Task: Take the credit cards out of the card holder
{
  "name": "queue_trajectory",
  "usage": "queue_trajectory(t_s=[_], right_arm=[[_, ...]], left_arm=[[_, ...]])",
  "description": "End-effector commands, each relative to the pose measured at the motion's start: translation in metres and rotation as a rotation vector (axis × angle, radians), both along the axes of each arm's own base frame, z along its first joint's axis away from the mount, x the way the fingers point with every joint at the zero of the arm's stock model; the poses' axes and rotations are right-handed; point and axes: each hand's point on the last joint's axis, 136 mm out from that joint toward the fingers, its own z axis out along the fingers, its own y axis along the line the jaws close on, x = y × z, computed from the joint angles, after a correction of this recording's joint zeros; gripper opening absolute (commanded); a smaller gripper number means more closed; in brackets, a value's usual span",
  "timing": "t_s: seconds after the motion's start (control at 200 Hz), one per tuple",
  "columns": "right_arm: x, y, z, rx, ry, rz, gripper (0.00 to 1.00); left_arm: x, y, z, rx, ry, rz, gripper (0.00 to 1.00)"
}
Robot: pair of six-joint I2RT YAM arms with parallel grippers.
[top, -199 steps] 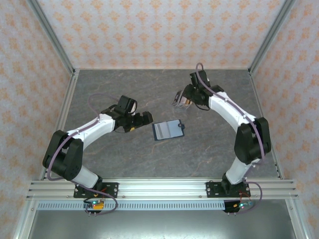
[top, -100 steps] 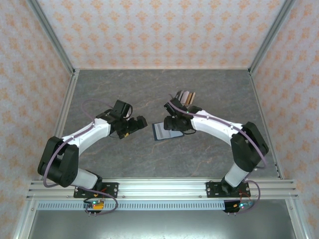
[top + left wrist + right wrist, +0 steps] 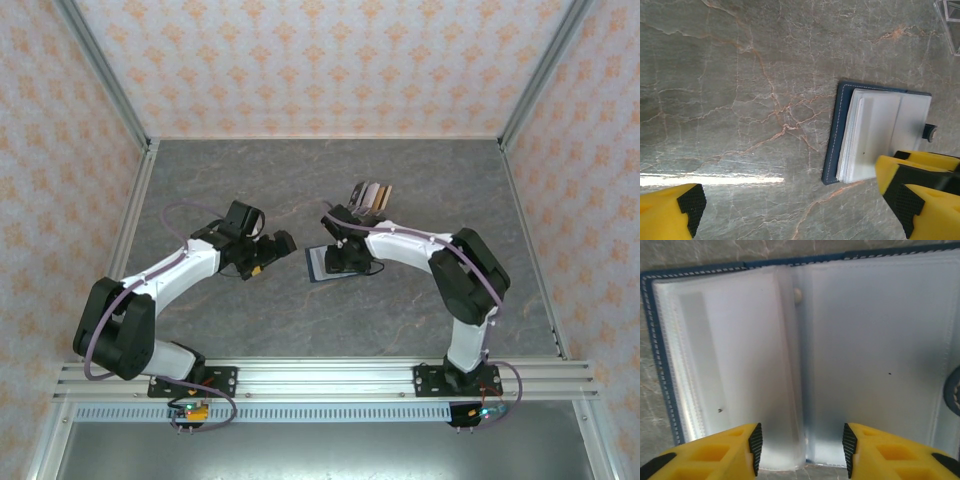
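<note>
The holder point(image 3: 865, 135) lies open, clear sleeves up, near the middle of the surface point(image 3: 250, 170); the right gripper point(image 3: 801, 445) hangs just over it, fingers spread either side of the fold, pinching nothing; a stack of cards point(image 3: 368, 194) sits at its 1 o'clock; the left gripper point(image 3: 275, 247), spread wide, is at 9 o'clock, apart.

My right gripper point(image 3: 800, 450) is matt yellow plastic with ribbed black pads point(image 3: 756, 446); the navy-blue folding card holder point(image 3: 865, 340) has stitched edging and glossy clear plastic sleeves; the grey veined stone-look tabletop point(image 3: 715, 100) is smooth and faintly shiny.
</note>
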Motion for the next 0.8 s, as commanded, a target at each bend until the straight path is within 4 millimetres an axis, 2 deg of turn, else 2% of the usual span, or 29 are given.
queue_trajectory(t_s=[0.0,0.295,0.48,0.631,0.796], right_arm=[[0.008,0.004,0.002,-0.006,-0.023,0.025,0.46],[0.014,-0.008,-0.005,0.037,-0.004,-0.001,0.31],[0.016,-0.013,-0.01,0.082,0.012,-0.035,0.23],[0.017,-0.016,-0.013,0.078,0.01,-0.044,0.21],[0.016,-0.018,-0.016,0.071,0.009,-0.044,0.2]], left_arm=[[0.007,-0.01,0.007,-0.034,-0.009,0.002,1.0],[0.014,-0.031,0.004,-0.071,0.008,-0.034,1.0],[0.021,-0.055,0.006,-0.104,0.0,-0.072,0.98],[0.025,-0.076,0.006,-0.117,0.002,-0.111,0.86],[0.03,-0.091,0.001,-0.133,0.011,-0.123,0.68]])
